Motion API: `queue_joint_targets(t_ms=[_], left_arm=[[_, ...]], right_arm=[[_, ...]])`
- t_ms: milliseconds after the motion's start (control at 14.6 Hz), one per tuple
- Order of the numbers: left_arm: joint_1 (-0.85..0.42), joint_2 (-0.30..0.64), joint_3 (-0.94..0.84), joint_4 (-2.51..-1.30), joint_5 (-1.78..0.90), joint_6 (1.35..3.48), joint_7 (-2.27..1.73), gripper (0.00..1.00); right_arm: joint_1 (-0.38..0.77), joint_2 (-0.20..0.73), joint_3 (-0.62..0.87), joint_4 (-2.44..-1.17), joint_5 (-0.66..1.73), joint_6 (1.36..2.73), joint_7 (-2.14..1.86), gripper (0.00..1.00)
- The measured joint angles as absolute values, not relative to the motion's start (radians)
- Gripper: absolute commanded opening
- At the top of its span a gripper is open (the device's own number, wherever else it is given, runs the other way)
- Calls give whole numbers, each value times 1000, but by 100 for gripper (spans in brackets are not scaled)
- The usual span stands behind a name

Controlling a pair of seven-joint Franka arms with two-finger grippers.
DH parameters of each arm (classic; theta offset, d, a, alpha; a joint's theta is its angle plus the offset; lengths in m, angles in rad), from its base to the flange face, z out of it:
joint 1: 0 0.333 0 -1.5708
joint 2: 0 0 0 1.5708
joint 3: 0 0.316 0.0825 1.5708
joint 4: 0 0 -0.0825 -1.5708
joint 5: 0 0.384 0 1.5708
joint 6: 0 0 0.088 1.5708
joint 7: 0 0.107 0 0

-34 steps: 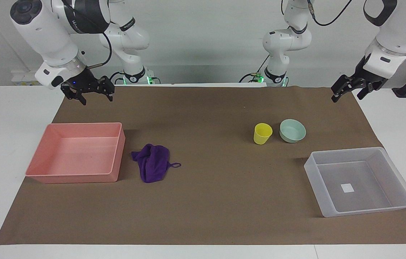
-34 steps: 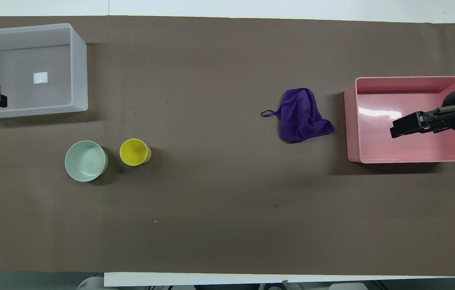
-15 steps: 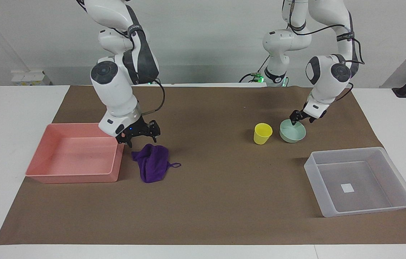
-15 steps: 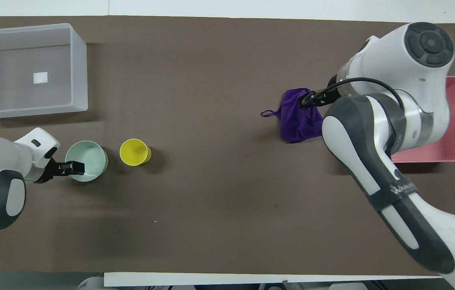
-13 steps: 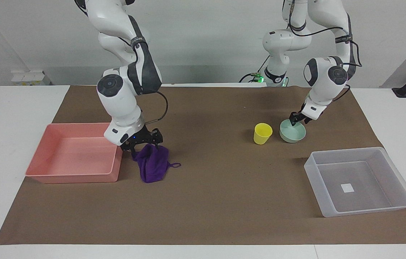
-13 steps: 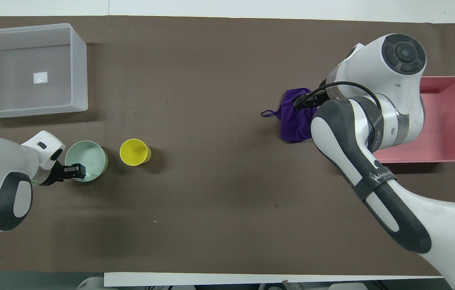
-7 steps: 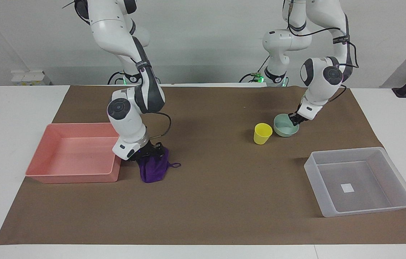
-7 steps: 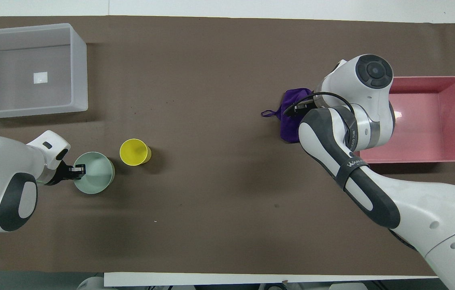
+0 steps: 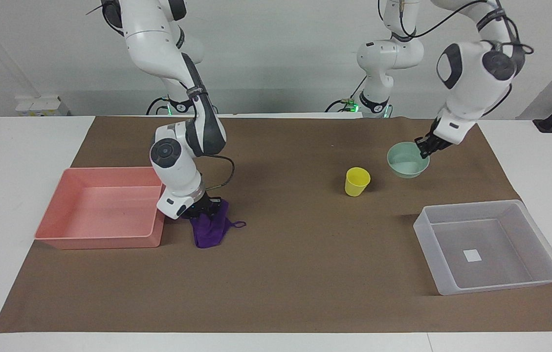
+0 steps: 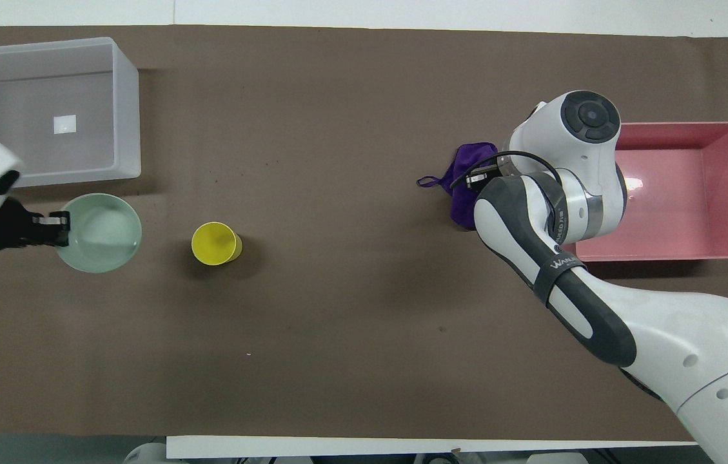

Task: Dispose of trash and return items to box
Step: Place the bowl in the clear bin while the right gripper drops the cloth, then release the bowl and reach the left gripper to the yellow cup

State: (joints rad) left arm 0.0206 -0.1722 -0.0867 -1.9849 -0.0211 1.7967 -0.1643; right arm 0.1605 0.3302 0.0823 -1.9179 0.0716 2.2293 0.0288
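Left jaws (image 9: 422,148) pinching lifted bowl (image 9: 405,161), right jaws (image 9: 202,209) on rag (image 9: 211,227)

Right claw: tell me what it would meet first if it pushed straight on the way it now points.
The right claw points steeply down and is already on the purple rag, beside the pink tray. Going straight on, it would probably press through the cloth into the brown mat; nothing else appears to lie in that line.

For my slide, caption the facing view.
Left gripper lifts the bowl by its rim; right gripper presses into the rag beside the pink tray.
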Motion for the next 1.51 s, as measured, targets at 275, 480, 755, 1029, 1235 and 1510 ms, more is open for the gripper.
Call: queue_joint_targets(t_ms=[275, 480, 755, 1029, 1235, 1510], left_arm=[[91, 60, -68, -1745, -59, 1879, -162, 0], [100, 310, -40, -1545, -63, 1971, -164, 0], [101, 467, -11, -1483, -65, 2047, -172, 0], [113, 525, -5, -1541, -66, 2075, -189, 50], [114, 527, -5, -1579, -66, 2131, -189, 85], [110, 469, -8, -1512, -66, 2082, -189, 100]], right_arm=[[163, 234, 80, -1880, 71, 2091, 50, 0], [154, 157, 71, -1855, 71, 1981, 53, 0], [88, 88, 65, -1800, 66, 1849, 52, 0], [-70, 27, 62, -1797, 50, 1780, -81, 0], [-209, 21, 59, -1819, 50, 1779, -195, 0], [-267, 55, 59, -1931, 50, 1924, -231, 0]])
